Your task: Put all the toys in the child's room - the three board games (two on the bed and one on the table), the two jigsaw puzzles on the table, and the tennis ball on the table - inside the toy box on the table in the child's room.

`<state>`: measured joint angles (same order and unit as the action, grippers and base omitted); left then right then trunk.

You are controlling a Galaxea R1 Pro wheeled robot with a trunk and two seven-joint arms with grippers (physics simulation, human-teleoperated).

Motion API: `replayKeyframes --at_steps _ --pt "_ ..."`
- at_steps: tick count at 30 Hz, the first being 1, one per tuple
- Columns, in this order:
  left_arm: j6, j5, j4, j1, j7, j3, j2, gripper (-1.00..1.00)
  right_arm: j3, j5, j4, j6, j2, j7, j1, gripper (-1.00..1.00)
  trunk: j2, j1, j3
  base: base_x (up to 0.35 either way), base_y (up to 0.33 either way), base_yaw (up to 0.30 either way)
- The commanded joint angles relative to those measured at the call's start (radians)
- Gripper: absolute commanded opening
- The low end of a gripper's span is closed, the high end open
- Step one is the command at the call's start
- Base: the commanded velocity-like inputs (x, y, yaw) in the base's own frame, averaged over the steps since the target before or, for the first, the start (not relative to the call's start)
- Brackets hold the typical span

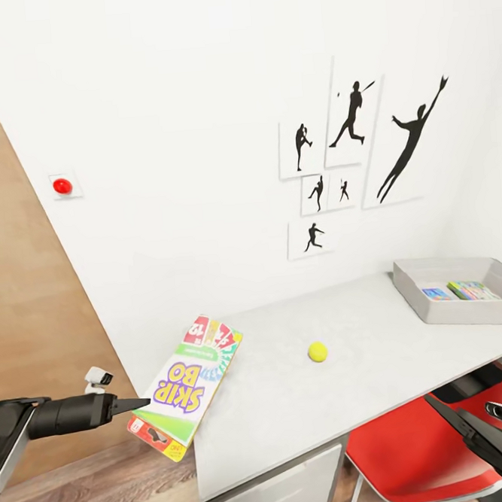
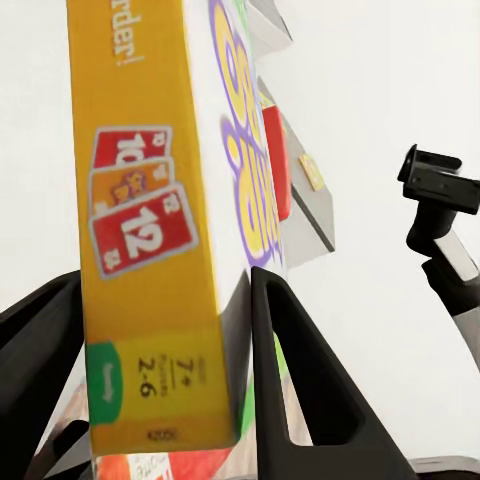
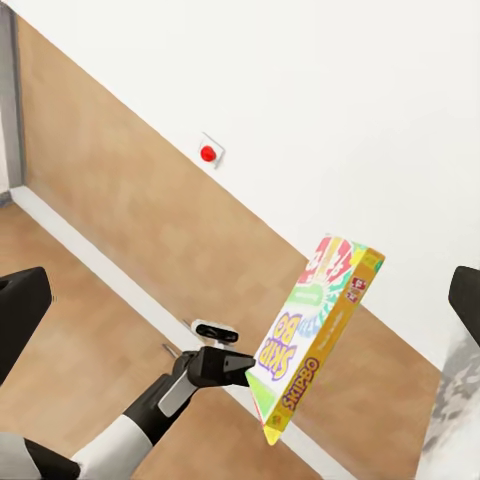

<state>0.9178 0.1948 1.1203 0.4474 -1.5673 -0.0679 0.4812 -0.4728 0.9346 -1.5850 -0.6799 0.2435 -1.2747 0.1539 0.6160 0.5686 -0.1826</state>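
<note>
Left gripper [image 1: 142, 402] clamped on the SKIP-BO board game [image 1: 187, 385], fingers [image 2: 300, 400] either side of its yellow edge; same grip seen from the right wrist view [image 3: 240, 365], box [image 3: 315, 335] held off the ground, tilted. In the head view the box overhangs the left end of the table [image 1: 293, 399], lettering upside down; cannot tell if it touches the top. Tennis ball [image 1: 317, 351] sits on the light grey top, well apart from the box, between it and the toy box [image 1: 452, 307]. Toy box at the far right by the wall, with colourful flat items inside, too small to identify. Right gripper [image 1: 464, 423] low right over a red chair [image 1: 417, 449], fingers spread wide apart, nothing between them. Black silhouette pictures [image 1: 357, 159] on the wall; red button [image 1: 62, 186] further left.
</note>
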Motion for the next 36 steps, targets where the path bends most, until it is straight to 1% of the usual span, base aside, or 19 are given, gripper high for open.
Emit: replayKeyframes --at_steps 1,6,13,30,31,36 --pt "0.011 0.0 0.001 0.001 -0.004 0.0 0.0 -1.0 0.0 0.006 0.0 -0.008 0.0 -0.006 0.0 1.0 -0.006 -0.004 0.002 -0.009 0.0 -0.004" --pt "0.011 0.0 0.005 0.001 -0.004 0.0 0.0 -1.0 -0.001 0.006 0.0 -0.007 0.0 -0.024 0.0 1.0 -0.041 -0.023 0.021 -0.138 0.0 -0.039" --pt "0.011 0.0 0.01 0.001 -0.004 0.0 0.0 -1.0 -0.001 0.006 0.0 -0.007 0.0 -0.03 0.0 1.0 -0.09 -0.05 0.051 -0.176 0.0 -0.081" --pt "0.01 0.0 0.013 0.0 -0.004 -0.001 0.001 -1.0 -0.006 0.006 0.0 -0.007 -0.001 -0.035 0.0 1.0 -0.209 -0.115 0.129 -0.009 0.0 -0.142" --pt "0.01 0.0 0.014 0.0 -0.004 -0.001 0.002 -1.0 -0.009 0.006 0.0 -0.007 0.0 -0.036 0.0 1.0 -0.216 -0.119 0.134 0.0 0.0 -0.159" --pt "0.01 0.004 0.024 -0.002 -0.004 -0.001 0.025 -1.0 -0.03 0.006 0.0 -0.007 0.0 -0.037 0.001 1.0 -0.216 -0.119 0.141 0.0 0.0 -0.174"
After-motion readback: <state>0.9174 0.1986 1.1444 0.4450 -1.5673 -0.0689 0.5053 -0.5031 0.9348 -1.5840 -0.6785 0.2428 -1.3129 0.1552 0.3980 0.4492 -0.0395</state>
